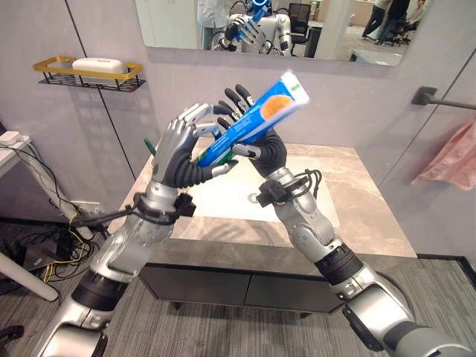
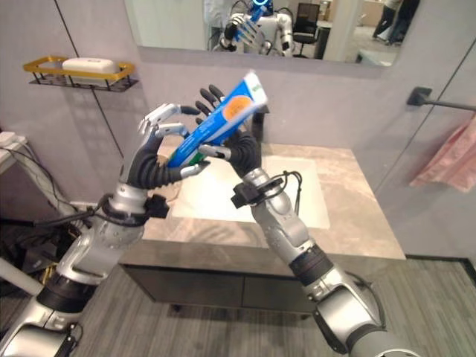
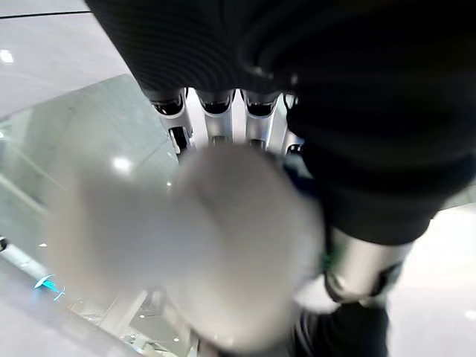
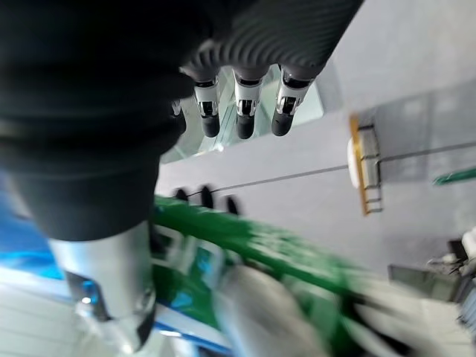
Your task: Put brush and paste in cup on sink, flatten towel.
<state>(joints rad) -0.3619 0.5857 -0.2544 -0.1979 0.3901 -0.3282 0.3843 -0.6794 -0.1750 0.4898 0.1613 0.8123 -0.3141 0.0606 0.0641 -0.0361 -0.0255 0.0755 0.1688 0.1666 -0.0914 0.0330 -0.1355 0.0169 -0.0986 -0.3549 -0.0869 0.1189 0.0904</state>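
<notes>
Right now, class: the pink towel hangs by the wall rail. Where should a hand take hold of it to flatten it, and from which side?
Judging from the eye views, grip the pink towel at its free lower edge, coming from the sink counter side. It hangs bunched below the rail, so the lower edge looks reachable.

Both arms are raised in front of the robot, forearms angled up and inward so the hands meet at about 12 o'clock above the wrists. The left hand (image 1: pixel 178 152) has its fingers curled toward the palm, thumb pointing toward 3 o'clock. The right hand (image 1: pixel 260 145) faces it, fingers spread straighter and pointing toward 11 o'clock, thumb bent inward. Only the left hand grips the toothpaste tube (image 1: pixel 256 119) between them.
</notes>
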